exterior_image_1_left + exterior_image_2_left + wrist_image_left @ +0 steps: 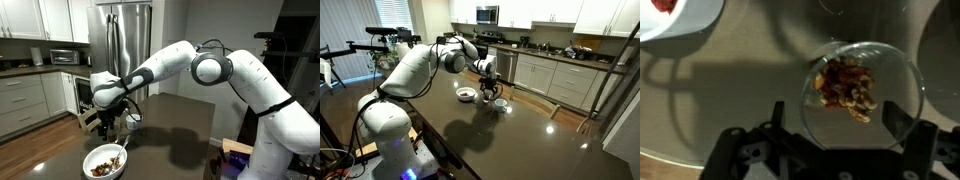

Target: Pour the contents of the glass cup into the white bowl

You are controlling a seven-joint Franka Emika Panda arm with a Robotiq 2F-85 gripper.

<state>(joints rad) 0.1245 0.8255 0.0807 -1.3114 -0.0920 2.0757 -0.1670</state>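
Though the wrist view cuts off the white bowl (695,20), the jaws gape wide, empty, near the glass cup (895,75).

Glossy white rounded arm (166,62) with dark joint bands and black jaws.

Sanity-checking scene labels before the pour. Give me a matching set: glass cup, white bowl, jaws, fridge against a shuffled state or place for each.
1. glass cup
2. white bowl
3. jaws
4. fridge

A. steel, in the background
B. open, holding nothing
C. brown bits plus a utensil
D. clear, brown bits inside, no utensil

Pairs: 1-D, 2-C, 3-B, 4-A
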